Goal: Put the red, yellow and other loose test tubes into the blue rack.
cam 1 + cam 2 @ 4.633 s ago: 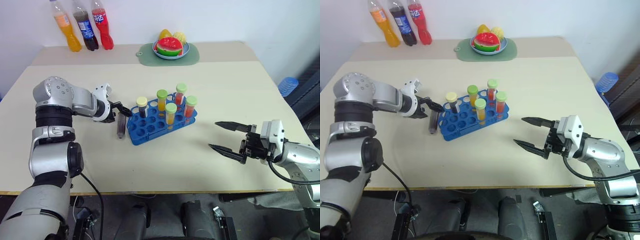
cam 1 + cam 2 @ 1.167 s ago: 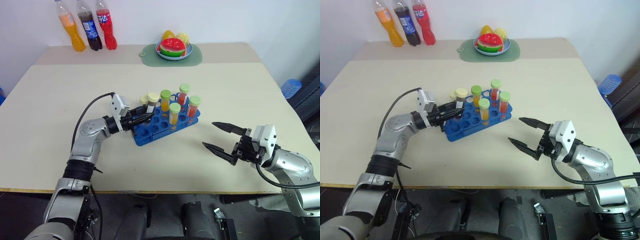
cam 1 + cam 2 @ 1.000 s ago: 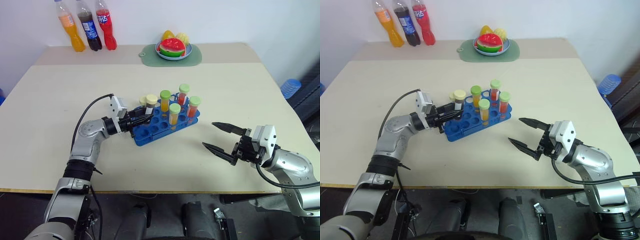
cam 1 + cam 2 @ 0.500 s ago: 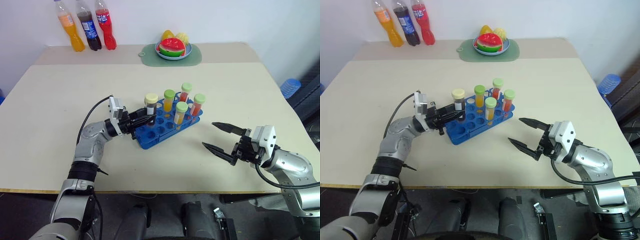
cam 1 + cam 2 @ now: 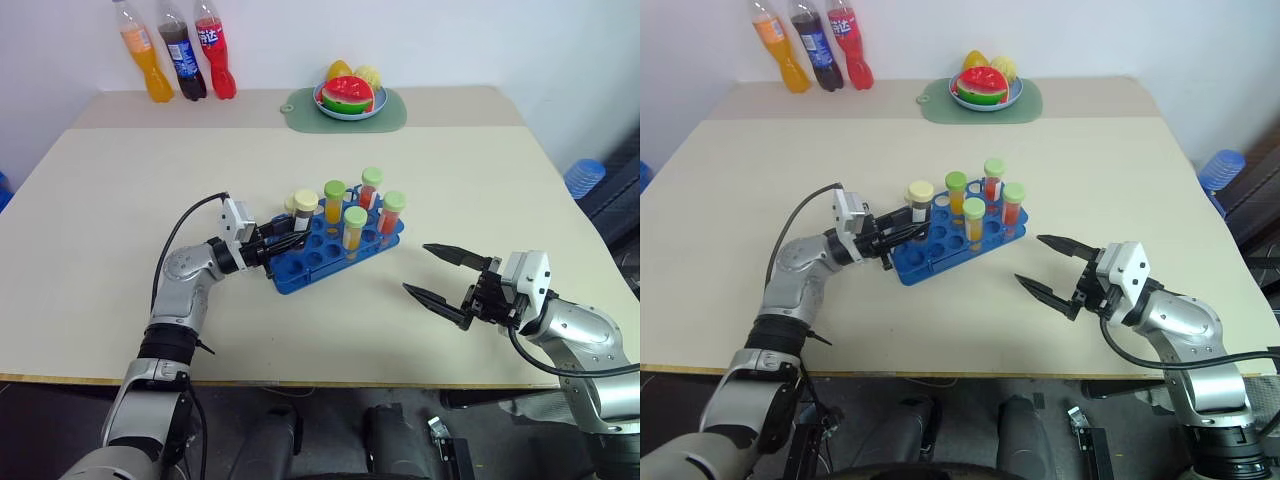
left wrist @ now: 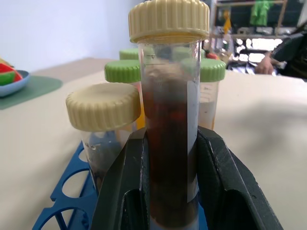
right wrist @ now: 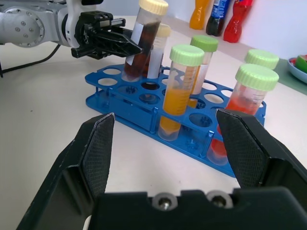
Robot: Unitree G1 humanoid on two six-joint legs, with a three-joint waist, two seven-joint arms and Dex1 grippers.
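Left wrist view: fingers (image 6: 144,191) clamp brown tube (image 6: 168,158) over blue rack (image 7: 144,103).

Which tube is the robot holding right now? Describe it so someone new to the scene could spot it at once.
Start at the blue rack in the middle of the table. At its end nearest the left gripper, that gripper is shut on the dark brown tube, over the rack's holes. It has a cream cap, it leans, and it rises above the other cream-capped tube beside it.

Rack (image 5: 330,252) mid-table (image 5: 120,180), tubes (image 5: 352,222) in it (apparently five); bottles (image 5: 182,50) far left.
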